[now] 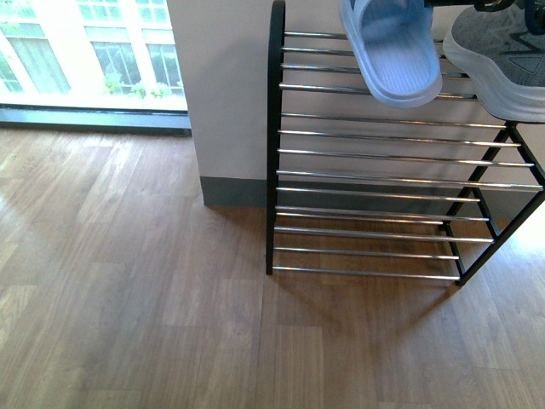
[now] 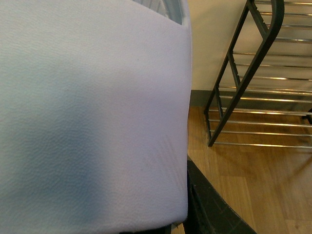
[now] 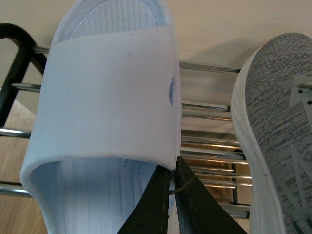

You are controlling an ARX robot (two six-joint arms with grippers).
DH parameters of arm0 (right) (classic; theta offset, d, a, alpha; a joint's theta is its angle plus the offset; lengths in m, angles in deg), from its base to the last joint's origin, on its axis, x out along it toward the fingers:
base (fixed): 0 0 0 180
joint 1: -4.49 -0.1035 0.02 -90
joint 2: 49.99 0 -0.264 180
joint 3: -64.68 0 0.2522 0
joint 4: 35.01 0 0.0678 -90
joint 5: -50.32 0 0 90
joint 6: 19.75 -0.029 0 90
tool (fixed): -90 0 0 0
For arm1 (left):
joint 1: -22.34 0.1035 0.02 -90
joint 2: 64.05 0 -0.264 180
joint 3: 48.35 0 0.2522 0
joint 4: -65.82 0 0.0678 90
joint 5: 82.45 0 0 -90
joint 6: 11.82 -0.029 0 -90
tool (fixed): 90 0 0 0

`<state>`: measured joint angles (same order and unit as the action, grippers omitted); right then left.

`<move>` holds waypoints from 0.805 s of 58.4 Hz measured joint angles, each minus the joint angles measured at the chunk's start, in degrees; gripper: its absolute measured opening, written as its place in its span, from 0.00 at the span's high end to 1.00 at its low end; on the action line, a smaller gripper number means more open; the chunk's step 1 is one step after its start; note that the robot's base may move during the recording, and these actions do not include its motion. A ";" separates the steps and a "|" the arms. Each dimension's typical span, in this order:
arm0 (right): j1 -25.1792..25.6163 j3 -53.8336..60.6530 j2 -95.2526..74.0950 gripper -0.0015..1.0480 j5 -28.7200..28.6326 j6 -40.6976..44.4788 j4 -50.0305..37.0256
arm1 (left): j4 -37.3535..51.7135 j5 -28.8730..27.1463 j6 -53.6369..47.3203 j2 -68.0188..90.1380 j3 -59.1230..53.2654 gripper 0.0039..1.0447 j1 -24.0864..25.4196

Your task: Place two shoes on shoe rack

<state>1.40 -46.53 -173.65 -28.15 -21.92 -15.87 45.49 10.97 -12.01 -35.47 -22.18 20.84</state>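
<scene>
Pale blue slide sandal (image 1: 393, 51) is held over the shoe rack's (image 1: 274, 170) top chrome rods, just beside a grey knit sneaker (image 1: 502, 60). Lower shelves hold nothing. Right gripper (image 3: 173, 195) pinches the sandal's strap edge. Left gripper is shut; pale material fills its view.

The slide sandal (image 1: 393, 51) and grey sneaker (image 1: 501, 60) are cut off at the front view's top edge.
</scene>
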 joint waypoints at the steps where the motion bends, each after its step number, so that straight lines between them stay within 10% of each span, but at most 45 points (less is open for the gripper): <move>1: 0.11 -0.42 -0.31 0.99 0.17 0.13 0.15 | 0.02 0.00 0.00 0.00 0.00 0.99 0.00; 31: 1.18 -9.31 -7.54 0.99 2.69 1.57 4.66 | 0.00 0.00 0.00 0.00 0.00 0.99 0.00; 47: 1.97 -10.36 -8.46 0.56 3.28 1.51 4.37 | 0.00 0.00 0.00 0.00 0.00 0.99 0.00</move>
<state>3.37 -56.89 -182.10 -24.87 -20.41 -11.49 45.49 10.97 -12.01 -35.47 -22.18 20.84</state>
